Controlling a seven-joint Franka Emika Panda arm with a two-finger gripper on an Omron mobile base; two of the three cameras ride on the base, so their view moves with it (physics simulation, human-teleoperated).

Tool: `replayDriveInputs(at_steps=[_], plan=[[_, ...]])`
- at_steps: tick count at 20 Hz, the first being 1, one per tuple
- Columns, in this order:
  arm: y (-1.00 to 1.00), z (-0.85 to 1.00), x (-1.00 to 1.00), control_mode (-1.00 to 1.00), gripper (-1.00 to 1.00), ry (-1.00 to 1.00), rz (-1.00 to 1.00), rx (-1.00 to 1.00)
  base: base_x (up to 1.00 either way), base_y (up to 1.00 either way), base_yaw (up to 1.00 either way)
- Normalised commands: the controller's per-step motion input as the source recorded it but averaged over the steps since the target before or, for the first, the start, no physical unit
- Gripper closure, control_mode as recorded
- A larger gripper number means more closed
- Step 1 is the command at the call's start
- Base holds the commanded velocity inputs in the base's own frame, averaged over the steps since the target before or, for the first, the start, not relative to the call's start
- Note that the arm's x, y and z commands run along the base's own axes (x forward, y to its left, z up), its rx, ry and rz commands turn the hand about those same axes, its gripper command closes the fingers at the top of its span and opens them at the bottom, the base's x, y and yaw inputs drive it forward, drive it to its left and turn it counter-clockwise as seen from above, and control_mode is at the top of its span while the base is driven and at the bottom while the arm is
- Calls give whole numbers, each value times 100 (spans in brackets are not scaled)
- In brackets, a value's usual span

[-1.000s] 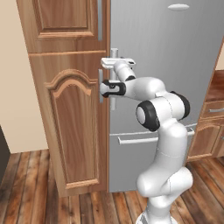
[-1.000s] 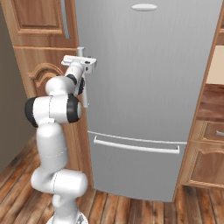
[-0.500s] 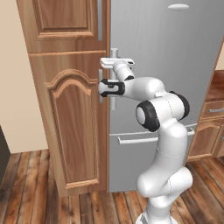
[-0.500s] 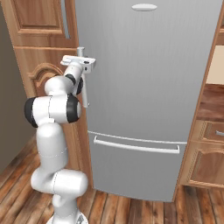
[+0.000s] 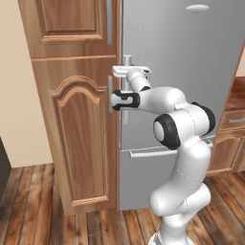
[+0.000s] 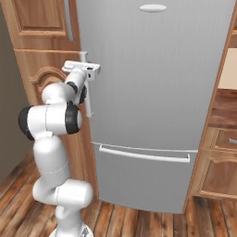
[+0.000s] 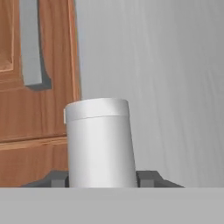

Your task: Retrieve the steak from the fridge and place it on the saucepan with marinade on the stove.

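tool (image 7: 100,177) clamping the fridge (image 6: 157,92) handle (image 7: 99,144) | handle's long axis running vertical between your fingertips | you're pulling toward the base next

My arm (image 5: 184,143) is glossy white, built of rounded, bulging segments with black rings at the joints. A flat white hand (image 6: 82,69) caps it. My fingers (image 7: 151,178) are small, dark grey and blocky.
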Motion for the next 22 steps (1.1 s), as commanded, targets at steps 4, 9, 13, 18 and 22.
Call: replayDriveInputs(at_steps=[4, 9, 13, 18, 22], plan=[[-27, 23, -62, -100, 100, 0, 0, 0, 0, 0, 0], [-33, 28, -56, -100, 100, 0, 0, 0, 0, 0, 0], [-39, 29, -59, -100, 100, 0, 0, 0, 0, 0, 0], [-37, 25, -60, -100, 100, 0, 0, 0, 0, 0, 0], [-38, 24, -72, -100, 100, 0, 0, 0, 0, 0, 0]])
